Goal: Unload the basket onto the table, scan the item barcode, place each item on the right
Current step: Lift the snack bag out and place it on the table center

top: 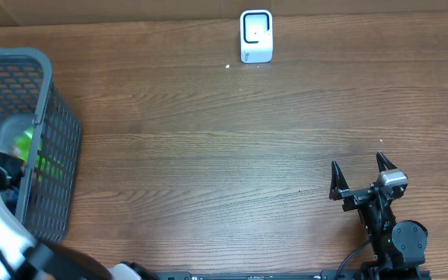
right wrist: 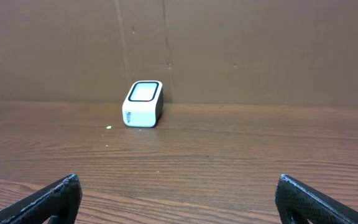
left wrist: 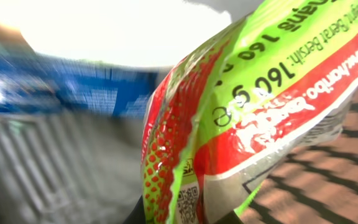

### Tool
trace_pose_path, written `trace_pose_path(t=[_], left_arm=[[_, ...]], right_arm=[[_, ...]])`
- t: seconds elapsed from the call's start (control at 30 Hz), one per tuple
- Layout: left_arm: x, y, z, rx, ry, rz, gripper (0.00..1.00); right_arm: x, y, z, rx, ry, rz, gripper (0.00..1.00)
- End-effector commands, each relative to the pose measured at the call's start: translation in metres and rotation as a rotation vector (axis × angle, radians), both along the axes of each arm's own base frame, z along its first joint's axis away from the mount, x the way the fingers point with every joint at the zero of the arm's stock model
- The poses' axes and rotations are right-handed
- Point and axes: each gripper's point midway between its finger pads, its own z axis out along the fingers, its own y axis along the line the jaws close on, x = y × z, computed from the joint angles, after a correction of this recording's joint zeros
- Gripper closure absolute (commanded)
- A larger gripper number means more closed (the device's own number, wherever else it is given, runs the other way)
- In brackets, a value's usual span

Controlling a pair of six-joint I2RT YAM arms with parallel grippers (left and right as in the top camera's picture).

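The item is a green and red snack bag that fills the left wrist view, with a small QR code near its lower edge. My left gripper is shut on the bag's bottom edge, with dark fingertips on either side. Overhead, the left arm reaches into the grey mesh basket, where the green bag shows through the mesh. The white barcode scanner stands at the table's far edge and also appears in the right wrist view as the scanner. My right gripper is open and holds nothing.
The basket sits at the table's left edge, and its wall is close beside the bag. A brown cardboard wall rises behind the scanner. The wooden tabletop stretches between the basket and the right arm.
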Motion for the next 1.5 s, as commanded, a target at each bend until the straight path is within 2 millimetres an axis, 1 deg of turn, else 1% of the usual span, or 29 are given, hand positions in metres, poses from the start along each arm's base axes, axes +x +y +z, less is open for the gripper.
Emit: trace_pose_path(t=[0.0, 0.07, 0.1, 0.2, 0.23, 0.27, 0.47, 0.5, 0.57, 0.63, 0.73, 0.87, 0.97, 1.17, 1.23, 1.33, 1.4, 1.43, 1.47], left_arm=[[-0.002, -0.012, 0.075, 0.168, -0.132, -0.049, 0.96], [-0.011, -0.023, 0.103, 0.237, -0.18, -0.049, 0.96], [-0.013, -0.026, 0.11, 0.253, -0.193, -0.05, 0.96], [-0.02, -0.043, 0.144, 0.341, -0.271, -0.082, 0.96], [-0.021, -0.046, 0.151, 0.362, -0.286, -0.089, 0.96], [-0.027, -0.053, 0.167, 0.412, -0.317, -0.091, 0.96], [-0.045, -0.081, 0.234, 0.62, -0.479, -0.103, 0.96], [-0.047, -0.088, 0.243, 0.641, -0.51, -0.122, 0.96], [-0.045, -0.104, 0.253, 0.648, -0.56, -0.174, 0.96], [-0.036, -0.119, 0.255, 0.621, -0.598, -0.247, 0.96], [-0.021, -0.142, 0.243, 0.533, -0.617, -0.362, 0.96], [-0.002, -0.171, 0.213, 0.414, -0.56, -0.516, 0.96], [0.016, -0.191, 0.19, 0.345, -0.49, -0.617, 0.96], [0.058, -0.228, 0.14, 0.279, -0.291, -0.763, 0.96], [0.071, -0.243, 0.117, 0.237, -0.2, -0.803, 0.96], [0.087, -0.266, 0.076, 0.134, -0.051, -0.869, 0.96], [0.094, -0.279, 0.045, 0.06, 0.049, -0.895, 0.96], [0.098, -0.29, 0.025, 0.009, 0.106, -0.926, 0.96], [0.1, -0.3, 0.011, -0.029, 0.139, -0.952, 0.96]], right_arm=[[0.0, 0.0, -0.002, 0.0, -0.005, -0.005, 0.0], [0.0, 0.0, -0.002, 0.0, -0.005, -0.005, 0.0], [0.0, 0.0, -0.002, 0.0, -0.005, -0.005, 0.0], [0.0, 0.0, -0.002, 0.0, -0.005, -0.005, 0.0], [0.0, 0.0, -0.002, 0.0, -0.005, -0.005, 0.0], [0.0, 0.0, -0.002, 0.0, -0.005, -0.005, 0.0], [0.0, 0.0, -0.002, 0.0, -0.005, -0.005, 0.0], [0.0, 0.0, -0.002, 0.0, -0.005, -0.005, 0.0], [0.0, 0.0, -0.002, 0.0, -0.005, -0.005, 0.0], [0.0, 0.0, -0.002, 0.0, -0.005, -0.005, 0.0], [0.0, 0.0, -0.002, 0.0, -0.005, -0.005, 0.0], [0.0, 0.0, -0.002, 0.0, -0.005, -0.005, 0.0], [0.0, 0.0, -0.002, 0.0, -0.005, -0.005, 0.0], [0.0, 0.0, -0.002, 0.0, -0.005, -0.005, 0.0], [0.0, 0.0, -0.002, 0.0, -0.005, -0.005, 0.0], [0.0, 0.0, -0.002, 0.0, -0.005, -0.005, 0.0], [0.0, 0.0, -0.002, 0.0, -0.005, -0.005, 0.0], [0.0, 0.0, -0.002, 0.0, -0.005, -0.005, 0.0], [0.0, 0.0, -0.002, 0.0, -0.005, -0.005, 0.0]])
